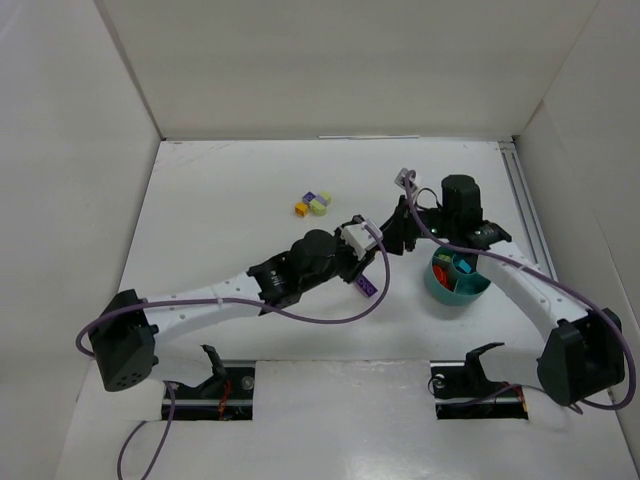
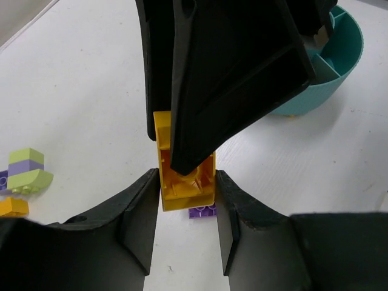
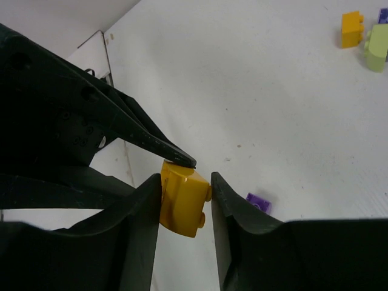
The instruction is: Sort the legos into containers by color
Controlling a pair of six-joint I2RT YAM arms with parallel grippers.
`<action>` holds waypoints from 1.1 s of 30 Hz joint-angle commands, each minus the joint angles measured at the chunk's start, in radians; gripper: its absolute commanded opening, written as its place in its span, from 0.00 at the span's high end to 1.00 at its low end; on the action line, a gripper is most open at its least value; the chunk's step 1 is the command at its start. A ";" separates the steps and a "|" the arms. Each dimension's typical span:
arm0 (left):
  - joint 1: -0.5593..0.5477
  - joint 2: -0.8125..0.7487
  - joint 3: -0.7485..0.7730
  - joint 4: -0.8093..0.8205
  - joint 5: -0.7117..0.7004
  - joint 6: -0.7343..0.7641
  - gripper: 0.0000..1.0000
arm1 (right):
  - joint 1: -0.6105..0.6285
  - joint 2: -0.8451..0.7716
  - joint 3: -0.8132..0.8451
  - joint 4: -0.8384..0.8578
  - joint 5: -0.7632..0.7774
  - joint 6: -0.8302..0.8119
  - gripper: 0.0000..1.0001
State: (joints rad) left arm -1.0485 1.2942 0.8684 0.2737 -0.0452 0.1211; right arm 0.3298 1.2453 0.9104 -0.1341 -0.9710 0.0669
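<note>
A yellow brick (image 2: pixel 182 191) hangs above the table between both grippers. My left gripper (image 2: pixel 187 182) has its fingers against the brick's two sides. My right gripper (image 3: pixel 186 185) also pinches the same brick (image 3: pixel 182 203), with its fingers against two sides. In the top view the two grippers meet left of the teal bowl (image 1: pixel 440 292), left gripper (image 1: pixel 383 243) and right gripper (image 1: pixel 399 234); the brick is hidden there. A small purple brick (image 2: pixel 203 211) lies on the table under them. The bowl (image 2: pixel 339 66) holds red and teal pieces.
A small cluster of legos (image 1: pixel 312 203) lies at the middle back: a yellow-orange one (image 3: pixel 351 27), a pale green one (image 3: pixel 377 47) and a purple one. The purple brick (image 1: pixel 366 285) sits left of the bowl. White walls enclose the table.
</note>
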 commanded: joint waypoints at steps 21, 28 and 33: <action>-0.008 -0.180 -0.052 0.056 -0.220 -0.190 0.00 | -0.174 -0.142 -0.033 0.039 0.083 -0.088 0.92; 0.119 -0.223 -0.089 -0.045 -0.275 -0.385 0.00 | -0.267 -0.260 0.102 -0.413 0.538 -0.340 0.92; 0.307 -0.187 -0.029 -0.140 -0.171 -0.515 0.00 | -0.316 -0.403 0.111 -0.547 0.833 -0.361 0.91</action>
State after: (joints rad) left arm -0.8116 1.1034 0.7879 0.1928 -0.2565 -0.2752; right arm 0.0345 0.9031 0.9710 -0.5514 -0.3809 -0.2401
